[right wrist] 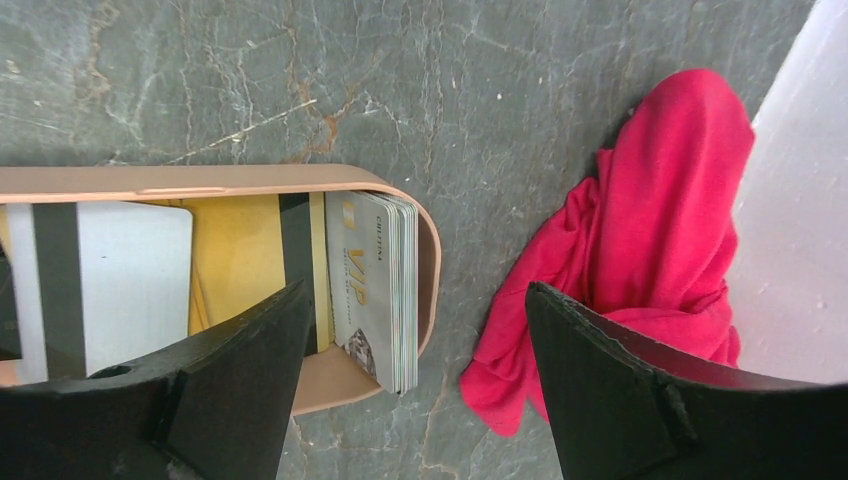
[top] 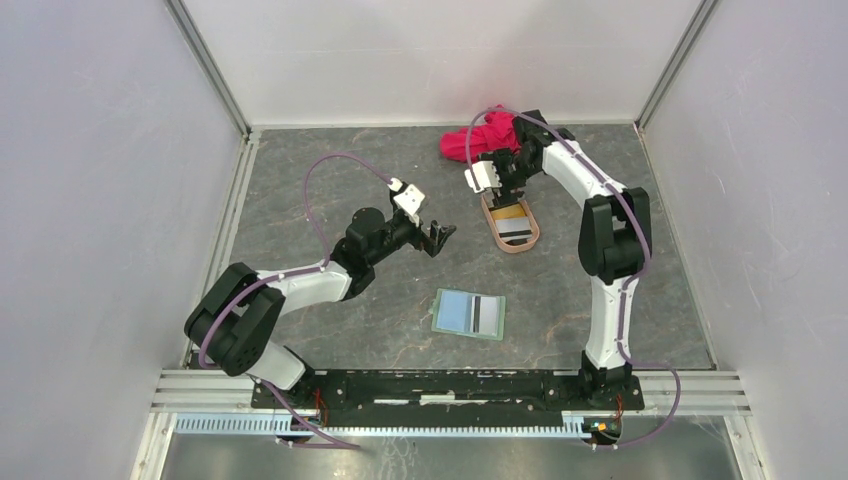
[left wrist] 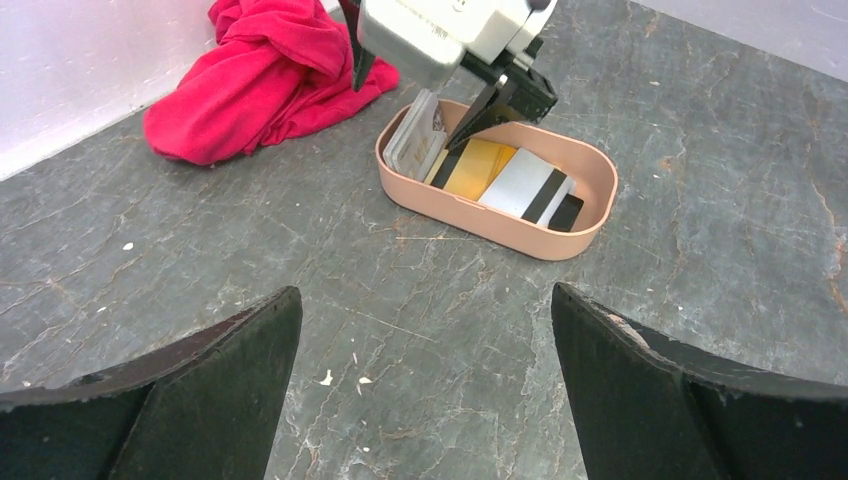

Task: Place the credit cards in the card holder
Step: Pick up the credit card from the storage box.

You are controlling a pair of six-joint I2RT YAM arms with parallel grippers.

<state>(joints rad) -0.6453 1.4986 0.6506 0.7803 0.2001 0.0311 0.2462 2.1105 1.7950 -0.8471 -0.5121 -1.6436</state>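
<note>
The step in hand looks like picking a card out of the tray (right wrist: pixel 200 178). The right fingers (right wrist: pixel 230 380) stand apart, clamped on nothing, straddling the stack of cards (right wrist: pixel 375 280) that leans on edge at the tray's end. A yellow card (right wrist: pixel 240 260) and a white striped card (right wrist: pixel 120 290) lie flat beyond one finger. The left fingers (left wrist: pixel 200 390) are spread wide and empty above the desk (left wrist: pixel 420 330), the tray well ahead of them. The card holder (top: pixel 458 311) lies open, well apart from both pairs (a striped card seems already inside). Next, I judge, the right fingers must come down and pinch a single thin card, not the whole stack
</note>
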